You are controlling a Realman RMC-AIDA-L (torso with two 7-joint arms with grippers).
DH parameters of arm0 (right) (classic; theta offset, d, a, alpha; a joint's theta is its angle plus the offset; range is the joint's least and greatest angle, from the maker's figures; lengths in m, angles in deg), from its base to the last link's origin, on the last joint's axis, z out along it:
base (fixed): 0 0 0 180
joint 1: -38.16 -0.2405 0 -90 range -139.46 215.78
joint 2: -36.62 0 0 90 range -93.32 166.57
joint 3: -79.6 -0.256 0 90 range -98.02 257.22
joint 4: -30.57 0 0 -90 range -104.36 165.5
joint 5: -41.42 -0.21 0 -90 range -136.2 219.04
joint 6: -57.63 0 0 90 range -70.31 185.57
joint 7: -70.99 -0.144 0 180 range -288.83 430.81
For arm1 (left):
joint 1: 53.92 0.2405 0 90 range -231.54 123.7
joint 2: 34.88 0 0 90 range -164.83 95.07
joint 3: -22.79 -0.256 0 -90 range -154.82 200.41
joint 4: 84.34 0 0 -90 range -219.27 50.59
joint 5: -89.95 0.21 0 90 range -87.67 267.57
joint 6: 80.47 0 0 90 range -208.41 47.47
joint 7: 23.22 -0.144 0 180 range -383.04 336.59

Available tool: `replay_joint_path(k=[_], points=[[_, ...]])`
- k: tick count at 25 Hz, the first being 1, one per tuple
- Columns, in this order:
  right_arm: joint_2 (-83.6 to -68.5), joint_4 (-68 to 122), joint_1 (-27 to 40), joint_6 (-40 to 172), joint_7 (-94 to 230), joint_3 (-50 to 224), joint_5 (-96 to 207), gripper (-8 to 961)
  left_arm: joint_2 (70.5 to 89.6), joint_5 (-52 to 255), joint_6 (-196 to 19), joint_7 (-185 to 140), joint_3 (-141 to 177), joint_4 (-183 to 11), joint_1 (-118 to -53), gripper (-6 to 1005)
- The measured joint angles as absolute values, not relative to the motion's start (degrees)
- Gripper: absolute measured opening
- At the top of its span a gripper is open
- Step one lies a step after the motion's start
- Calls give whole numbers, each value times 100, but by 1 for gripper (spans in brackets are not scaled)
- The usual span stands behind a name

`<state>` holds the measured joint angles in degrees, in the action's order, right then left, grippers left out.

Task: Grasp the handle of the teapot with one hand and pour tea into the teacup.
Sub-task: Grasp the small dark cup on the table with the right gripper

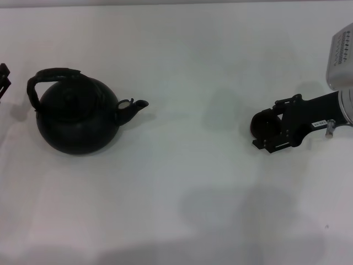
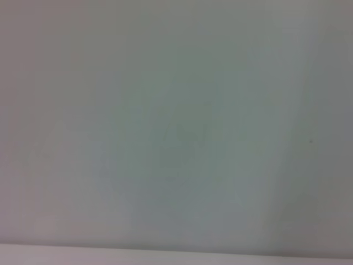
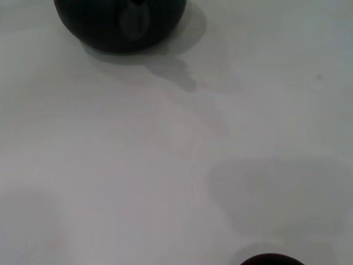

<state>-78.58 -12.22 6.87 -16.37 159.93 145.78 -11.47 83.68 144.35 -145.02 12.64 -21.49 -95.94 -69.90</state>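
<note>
The large black teapot (image 1: 77, 118) stands on the white table at the left, its spout (image 1: 138, 106) pointing right. Its dark arched handle (image 1: 52, 74) rises over the top. The teapot's lower body also shows in the right wrist view (image 3: 118, 22). My right gripper (image 1: 267, 126) is at the right, shut on the small black teacup (image 1: 261, 125), whose rim shows in the right wrist view (image 3: 270, 259). Only a dark bit of my left gripper (image 1: 3, 80) shows, at the left edge, apart from the teapot. No tea is visible.
The white table (image 1: 182, 55) stretches between the teapot and the cup. A grey-white part of my right arm (image 1: 342, 55) sits at the far right. The left wrist view shows mostly a plain grey backdrop.
</note>
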Motion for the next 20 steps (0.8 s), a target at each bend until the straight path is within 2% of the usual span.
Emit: replay_joint_path(k=[20], points=[[-7838, -1482, 642, -1869, 15942, 14459, -1272, 730, 8378, 14435, -14497, 1264, -2150, -9594, -6984, 728]])
